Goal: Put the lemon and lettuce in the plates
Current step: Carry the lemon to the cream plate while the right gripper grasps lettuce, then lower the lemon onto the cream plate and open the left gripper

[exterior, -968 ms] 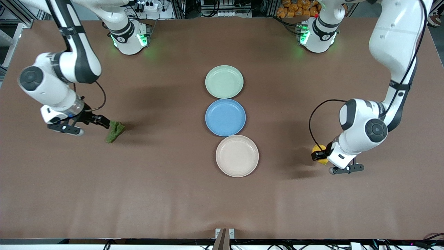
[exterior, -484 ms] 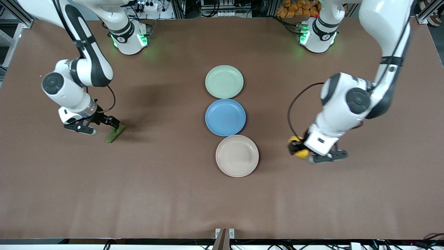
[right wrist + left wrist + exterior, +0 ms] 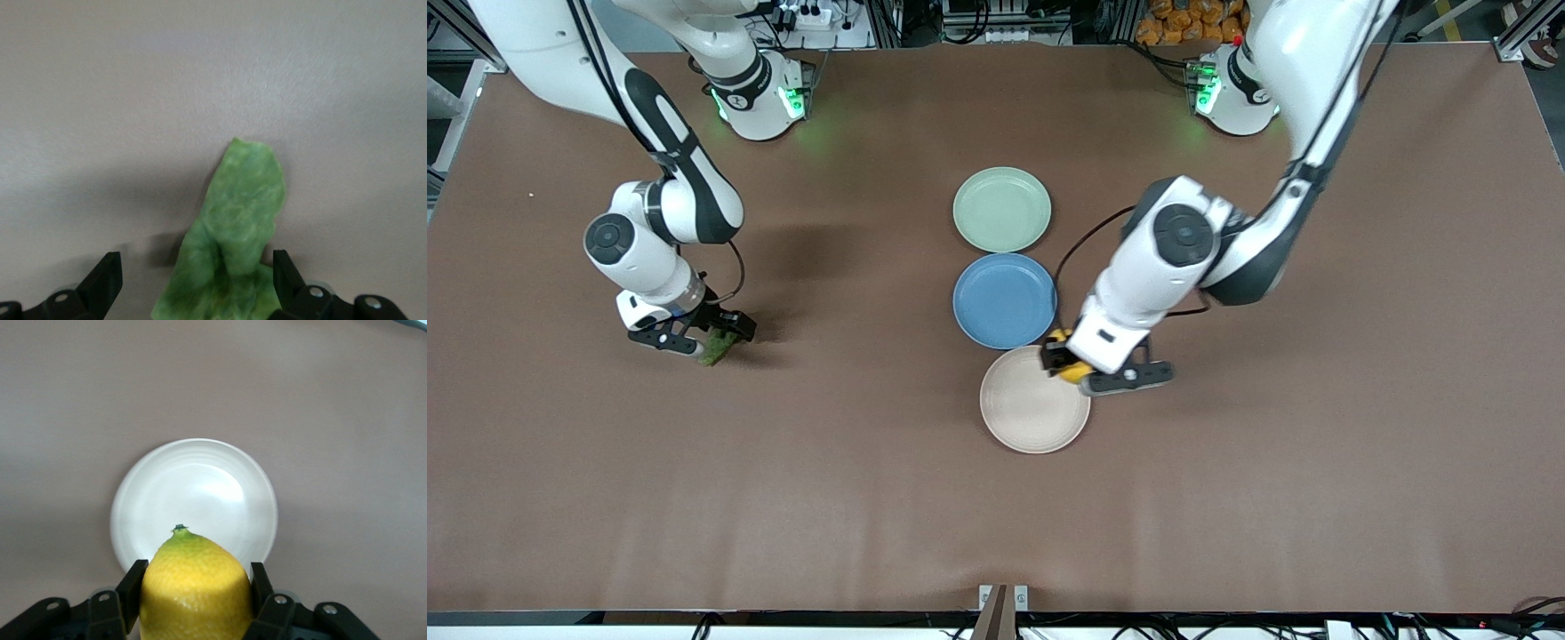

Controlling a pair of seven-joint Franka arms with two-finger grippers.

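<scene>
My left gripper [image 3: 1069,363] is shut on the yellow lemon [image 3: 1071,366] and holds it in the air over the rim of the beige-cream plate [image 3: 1032,409]. In the left wrist view the lemon [image 3: 193,587] sits between the fingers [image 3: 131,583] with that plate [image 3: 200,480] below. The dark green lettuce [image 3: 713,349] lies on the table toward the right arm's end. My right gripper [image 3: 710,340] is open, low over it, one finger on each side. In the right wrist view the lettuce [image 3: 237,227] lies between the spread fingers [image 3: 107,280]. The mint green plate [image 3: 1001,210] is bare.
A blue plate [image 3: 1004,300] lies between the mint green and beige plates, all three in a row at mid-table. The brown table [image 3: 871,498] carries nothing else that shows.
My left arm has carried the lemon from the left arm's end of the table to over the beige plate's rim. My right gripper has moved over the lettuce and now straddles it.
</scene>
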